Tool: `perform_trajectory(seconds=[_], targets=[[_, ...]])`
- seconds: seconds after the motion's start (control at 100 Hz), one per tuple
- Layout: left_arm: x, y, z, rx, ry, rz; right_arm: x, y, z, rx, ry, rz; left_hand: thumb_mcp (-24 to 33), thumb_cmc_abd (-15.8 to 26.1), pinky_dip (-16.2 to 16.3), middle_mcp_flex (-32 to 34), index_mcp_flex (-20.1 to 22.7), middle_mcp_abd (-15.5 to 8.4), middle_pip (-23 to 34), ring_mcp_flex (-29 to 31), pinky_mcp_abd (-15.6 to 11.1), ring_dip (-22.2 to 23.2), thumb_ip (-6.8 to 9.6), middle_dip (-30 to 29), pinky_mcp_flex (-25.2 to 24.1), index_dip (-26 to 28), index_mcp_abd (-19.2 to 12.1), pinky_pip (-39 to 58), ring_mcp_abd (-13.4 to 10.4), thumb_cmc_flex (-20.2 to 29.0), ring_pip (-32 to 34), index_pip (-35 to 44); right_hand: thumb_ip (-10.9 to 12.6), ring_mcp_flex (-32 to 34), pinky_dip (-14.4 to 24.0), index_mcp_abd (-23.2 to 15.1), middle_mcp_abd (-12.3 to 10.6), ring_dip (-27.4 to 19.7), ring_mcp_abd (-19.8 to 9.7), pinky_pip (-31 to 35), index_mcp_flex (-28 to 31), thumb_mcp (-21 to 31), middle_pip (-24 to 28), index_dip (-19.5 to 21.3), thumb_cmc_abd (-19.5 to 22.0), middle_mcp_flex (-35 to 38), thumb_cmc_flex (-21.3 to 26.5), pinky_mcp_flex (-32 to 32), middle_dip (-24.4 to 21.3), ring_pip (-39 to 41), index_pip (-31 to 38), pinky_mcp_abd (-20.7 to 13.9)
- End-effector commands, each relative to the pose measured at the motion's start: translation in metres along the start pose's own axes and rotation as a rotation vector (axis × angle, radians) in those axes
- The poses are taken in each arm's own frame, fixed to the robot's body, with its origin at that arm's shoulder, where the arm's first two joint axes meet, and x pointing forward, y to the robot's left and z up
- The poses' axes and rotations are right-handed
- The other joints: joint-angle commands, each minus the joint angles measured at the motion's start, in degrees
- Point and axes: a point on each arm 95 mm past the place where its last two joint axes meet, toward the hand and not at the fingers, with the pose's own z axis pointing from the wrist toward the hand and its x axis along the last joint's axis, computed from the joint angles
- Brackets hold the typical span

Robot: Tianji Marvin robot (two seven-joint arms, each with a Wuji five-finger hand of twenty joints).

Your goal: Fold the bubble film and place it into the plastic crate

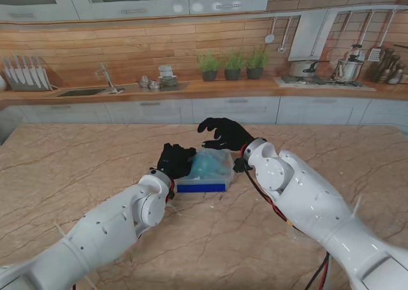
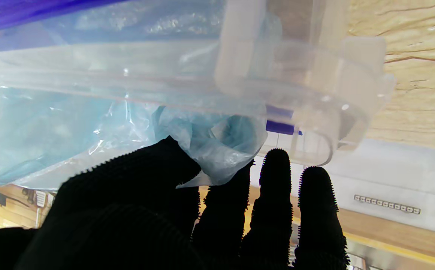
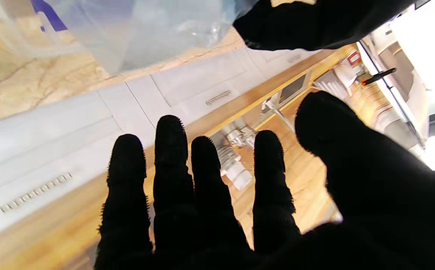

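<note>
The left hand's black, nubbly-textured fingers [image 2: 273, 195] lie straight and close side by side, while the thumb presses a crinkled fold of the pale blue translucent bubble film [image 2: 210, 150] against them; whether that amounts to a firm pinch I cannot tell. Seen from the stand, the left hand [image 1: 175, 160] sits at the left rim of the clear plastic crate with a blue base [image 1: 201, 187], touching the film bunched inside it. The film [image 1: 209, 164] is a soft, rumpled mound that fills the crate and rises over its rim (its bubbles are too fine to make out). In the left wrist view the crate's wall [image 2: 314, 97] is glossy and see-through, with a rounded moulded corner and a strip of deep blue behind it.

The right hand [image 1: 224, 134] hovers over the far right side of the crate, palm down, its fingers [image 3: 170, 157] stretched out and slightly parted, thumb held wide, gripping nothing. It does not touch the film.

The crate rests on a beige veined marble tabletop [image 1: 76, 169], smooth and polished, between the two white, rounded forearms.
</note>
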Motion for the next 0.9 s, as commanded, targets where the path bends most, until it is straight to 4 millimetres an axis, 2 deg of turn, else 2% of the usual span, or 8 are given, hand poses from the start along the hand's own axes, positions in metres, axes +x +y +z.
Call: perform_trajectory(seconds=[0.0, 0.06, 0.2, 0.36, 0.56, 0.72, 0.81, 0.89], targets=[[0.007, 0.000, 0.002, -0.009, 0.001, -0.017, 0.003, -0.002, -0.008, 0.012, 0.034, -0.023, 1.8, -1.5, 1.8, 1.8, 1.9, 1.5, 4.0, 1.5, 1.5, 1.0, -2.29, 0.7, 1.0, -1.0, 0.9, 2.8, 1.3, 1.7, 1.6, -0.4, 1.6, 0.6, 1.6, -0.1, 0.5, -0.6, -0.4, 1.1, 1.9, 0.9, 1.3, 0.6, -1.4, 1.3, -0.6, 0.9, 0.3, 0.3, 0.3, -1.2], [0.009, -0.001, 0.003, -0.017, -0.008, -0.028, 0.006, 0.000, -0.015, 0.011, 0.065, -0.052, 1.9, -1.3, 2.0, 1.9, 2.4, 2.2, 4.8, 1.6, 1.5, 1.2, -2.43, 0.4, 1.0, -1.5, 1.7, 3.1, 1.5, 1.9, 1.9, -0.9, 1.5, 1.2, 1.7, -0.1, 0.6, -0.8, -0.5, 2.0, 2.5, 0.7, 1.3, 0.5, -1.5, 1.8, -0.7, 1.7, 0.2, 0.5, 0.1, -1.4], [0.010, -0.002, 0.003, -0.033, -0.021, -0.038, 0.016, 0.002, -0.032, 0.015, 0.129, -0.072, 1.4, -1.0, 2.0, 1.5, 2.4, 2.3, 5.2, 1.3, 1.3, 1.2, -2.51, 0.3, 0.8, -1.9, 2.0, 3.0, 1.3, 2.3, 2.2, -1.2, 1.5, 6.3, 4.0, 0.0, 0.9, 1.1, -1.2, 11.0, 3.0, 0.6, 1.3, 0.6, -1.9, 2.2, -0.9, 6.3, 0.1, 5.7, -0.5, -2.5], [0.010, -0.002, 0.002, -0.036, -0.022, -0.035, 0.026, 0.000, -0.051, 0.081, 0.142, -0.062, 1.1, -0.9, 2.0, 1.4, 2.4, 2.3, 5.4, 1.3, 1.4, 1.2, -2.49, 0.2, 0.8, -2.0, 2.0, 3.1, 1.3, 2.4, 2.2, -1.3, 1.6, 13.4, 3.9, 2.3, 3.2, 2.3, -0.1, 17.4, 4.0, -0.4, 2.0, -0.1, -1.7, 2.8, 0.3, 12.2, 0.4, 9.1, -2.9, -2.7], [0.010, -0.003, 0.002, -0.042, -0.027, -0.038, 0.031, -0.010, -0.066, 0.149, 0.098, -0.139, 0.9, -0.7, 2.0, 1.2, 2.4, 2.3, 5.3, 1.2, 1.5, 1.1, -2.41, 0.1, 0.7, -2.1, 2.0, 3.0, 1.3, 2.7, 2.1, -1.4, 2.0, 18.1, 3.3, 4.6, 5.5, 2.5, -0.1, 21.9, -3.8, -2.3, -0.3, -0.8, -2.8, -4.9, -1.7, 17.0, -0.5, 10.7, -6.8, -3.3], [0.010, -0.003, 0.002, -0.057, -0.039, -0.044, 0.034, -0.020, -0.071, 0.253, 0.050, -0.171, 0.6, -0.7, 1.9, 1.2, 2.4, 2.4, 5.1, 1.1, 1.5, 1.1, -2.32, 0.1, 0.6, -2.1, 2.0, 2.7, 1.4, 3.1, 2.0, -1.5, 1.9, 18.7, 2.6, 5.6, 7.3, 2.4, -0.6, 24.2, -11.5, -5.1, -3.1, -1.0, -4.3, -16.5, -0.7, 18.3, -2.1, 12.2, -8.5, -4.3], [0.011, -0.002, 0.001, -0.063, -0.042, -0.048, 0.034, -0.026, -0.070, 0.275, 0.031, -0.238, 0.4, -0.6, 1.9, 1.1, 2.4, 2.3, 5.0, 1.0, 1.5, 1.0, -2.29, 0.1, 0.6, -2.1, 2.0, 2.7, 1.4, 3.2, 1.8, -1.5, 2.2, 19.2, 2.6, 5.8, 7.7, 2.5, -1.5, 25.1, -12.8, -6.2, -3.3, -0.9, -4.9, -18.4, 0.4, 19.3, -2.5, 13.3, -8.2, -5.4], [0.011, -0.002, 0.001, -0.065, -0.043, -0.051, 0.033, -0.030, -0.065, 0.256, 0.025, -0.310, 0.2, -0.6, 1.8, 1.1, 2.4, 2.3, 4.8, 1.1, 1.4, 1.0, -2.30, 0.2, 0.6, -2.1, 2.0, 2.6, 1.3, 3.2, 1.8, -1.6, 2.6, 19.2, 2.4, 6.1, 7.6, 2.9, -2.9, 26.1, -12.6, -4.2, -1.1, -0.7, -5.5, -18.6, 1.3, 19.9, -2.0, 15.5, -6.9, -6.7]])
